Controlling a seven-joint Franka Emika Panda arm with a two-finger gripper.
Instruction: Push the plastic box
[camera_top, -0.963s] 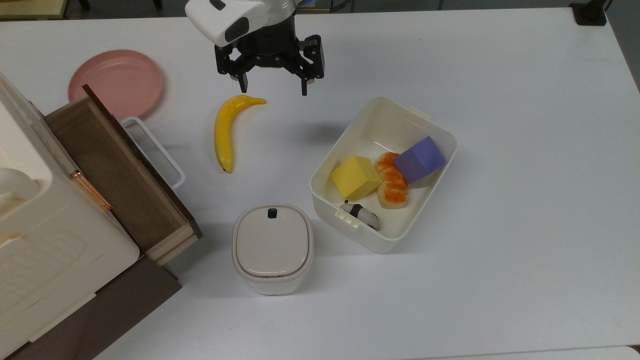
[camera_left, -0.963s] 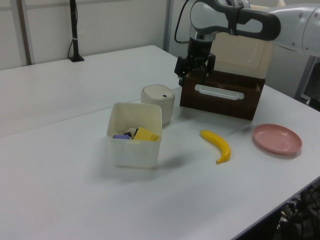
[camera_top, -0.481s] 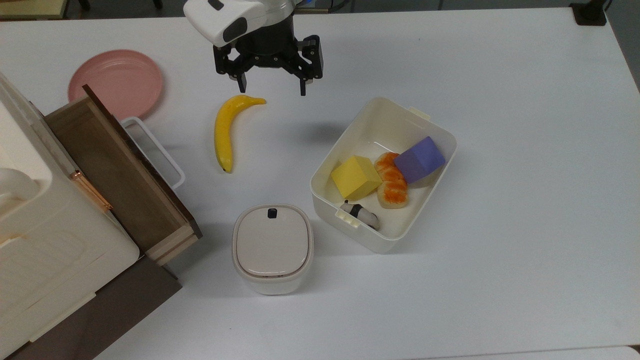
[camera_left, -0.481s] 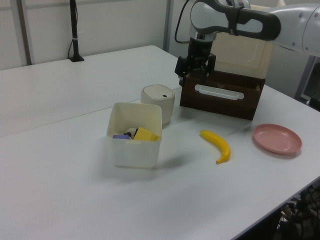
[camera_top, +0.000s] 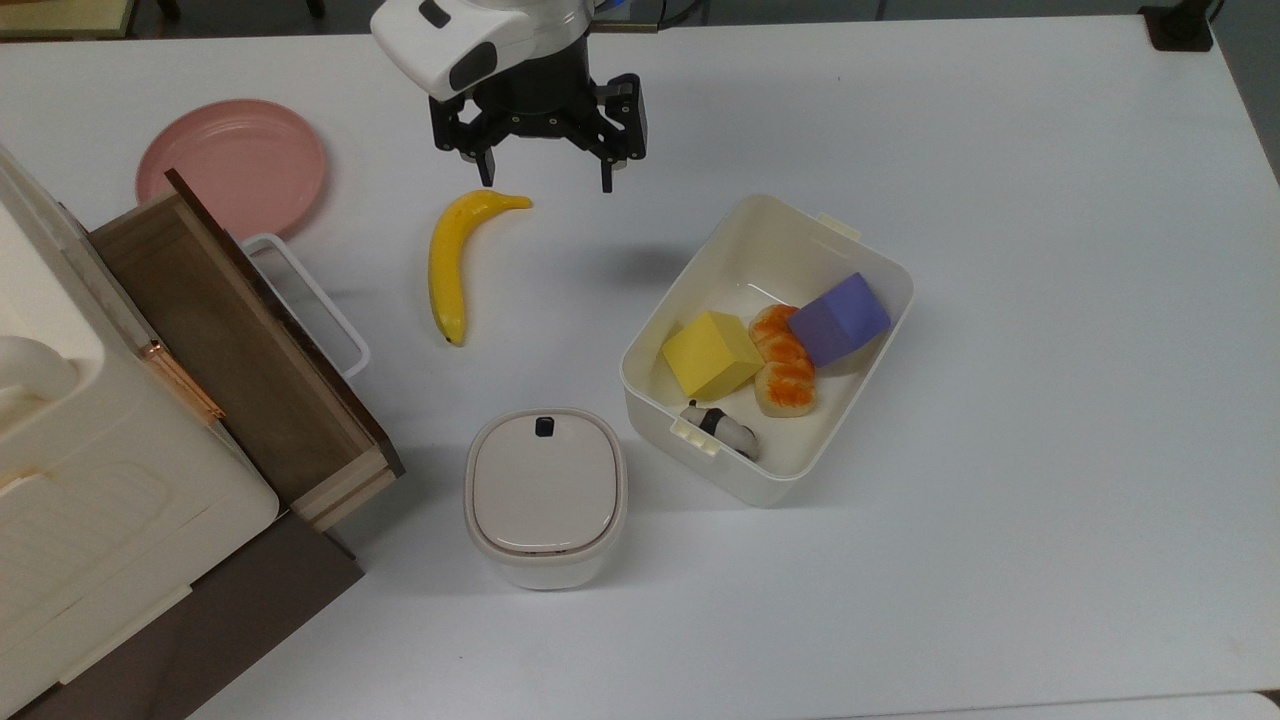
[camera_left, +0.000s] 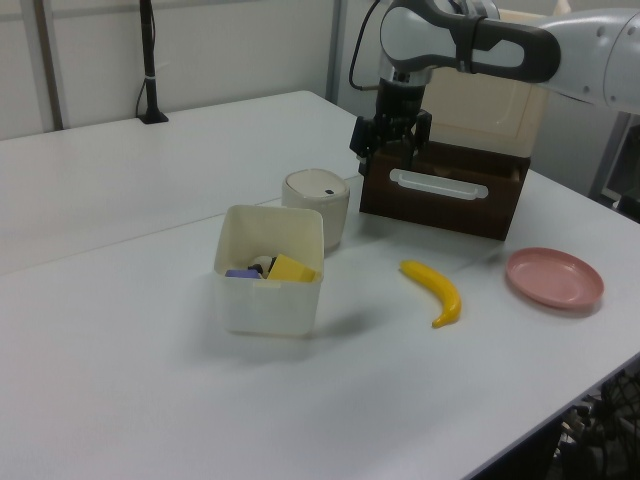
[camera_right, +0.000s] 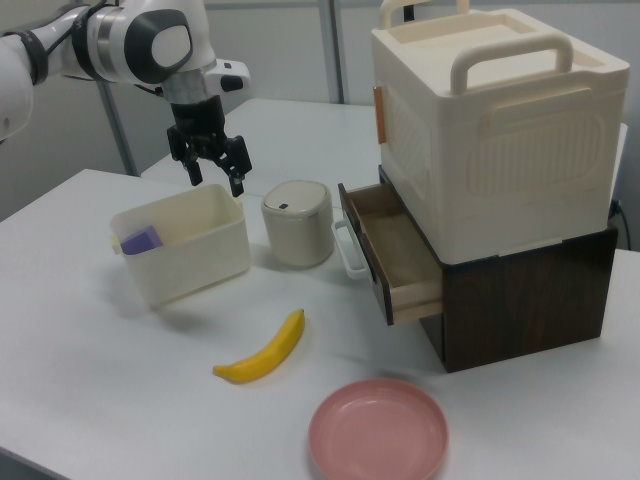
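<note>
Tool (camera_top: 546, 182) spread open above banana (camera_top: 450, 262); lidded container (camera_top: 545, 495) just beside plastic box (camera_top: 850, 390).

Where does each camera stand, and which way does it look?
Top view: overhead, looking down on the table; gripper at the upper edge.
Left view: low beside the table, box near, cabinet far; arm at the upper right.
Right view: the opposite side, plate near, box behind; arm at the upper left.
All three share the banana.
</note>
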